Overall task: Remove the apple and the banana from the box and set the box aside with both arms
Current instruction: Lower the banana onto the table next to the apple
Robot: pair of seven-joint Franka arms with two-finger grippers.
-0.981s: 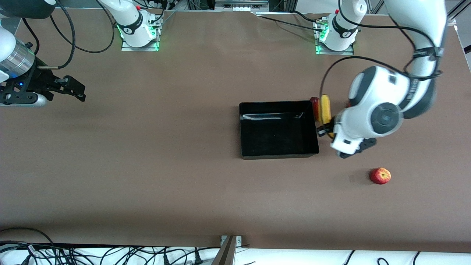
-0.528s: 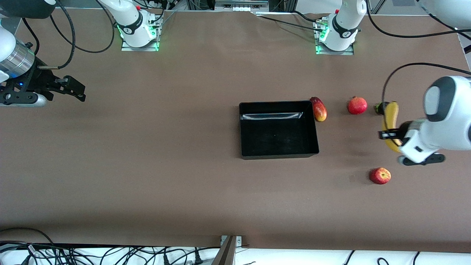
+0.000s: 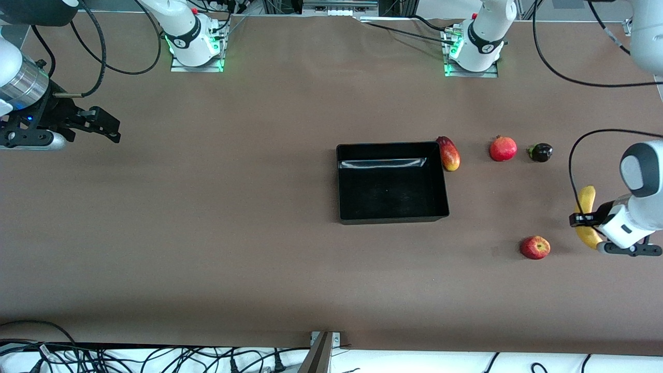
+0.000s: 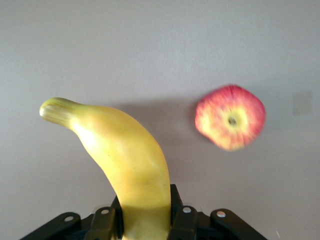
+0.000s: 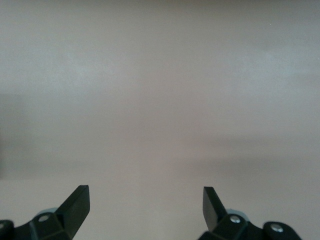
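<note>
the right hand (image 3: 103, 127) waits with fingers spread over bare bench (image 3: 207, 233) at the right arm's end. mid-bench sits the box (image 3: 392, 182), a mango (image 3: 449, 154) touching its corner. the apple (image 3: 535, 247) lies on the bench toward the left arm's end. the left hand (image 3: 584, 219) grasps the banana (image 3: 587, 216) above the bench, near the apple.

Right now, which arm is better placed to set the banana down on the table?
The left. Its gripper is shut on the banana over the table near the apple, clear of the box. The right gripper waits with open jaws over the right arm's end of the table.
</note>
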